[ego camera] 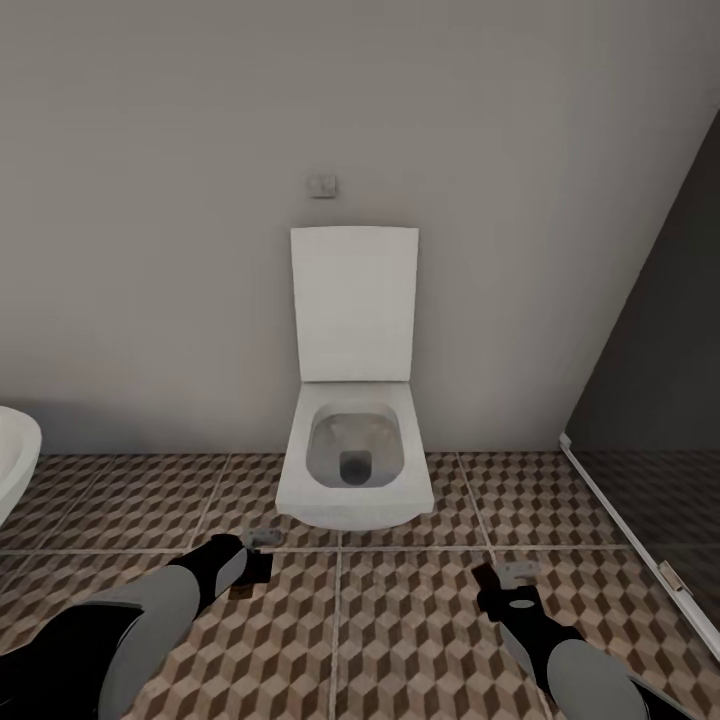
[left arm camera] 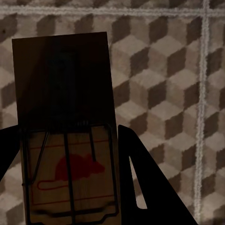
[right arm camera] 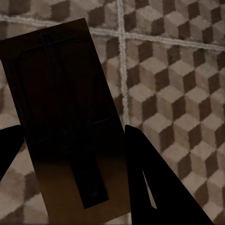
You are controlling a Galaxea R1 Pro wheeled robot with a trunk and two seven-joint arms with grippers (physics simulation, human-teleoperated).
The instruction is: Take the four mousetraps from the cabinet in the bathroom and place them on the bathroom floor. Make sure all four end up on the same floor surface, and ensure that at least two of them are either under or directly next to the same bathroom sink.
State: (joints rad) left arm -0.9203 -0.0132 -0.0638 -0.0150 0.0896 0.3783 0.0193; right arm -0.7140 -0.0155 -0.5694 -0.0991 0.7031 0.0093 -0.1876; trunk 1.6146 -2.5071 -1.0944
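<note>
1. The left gripper (left arm camera: 70, 187) is clamped on a mousetrap (left arm camera: 65, 131), held low over the bathroom floor (ego camera: 400, 620) in front of the toilet (ego camera: 355, 470).
2. The right gripper (right arm camera: 75, 187) grips a second mousetrap (right arm camera: 65, 122) the same way.
3. Each trap looks light, stiff and thin; pinching the board's long edges seems safest, clear of the sprung wire.
4. A basin edge (ego camera: 15, 460) shows at far left.

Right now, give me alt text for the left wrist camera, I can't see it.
A mousetrap, a tan board with dark wire parts and a red mouse print, is held between the two dark fingers of the left hand, its far half in shadow. Behind it lies the bathroom floor, cube-patterned tiles with pale grout lines.
</note>
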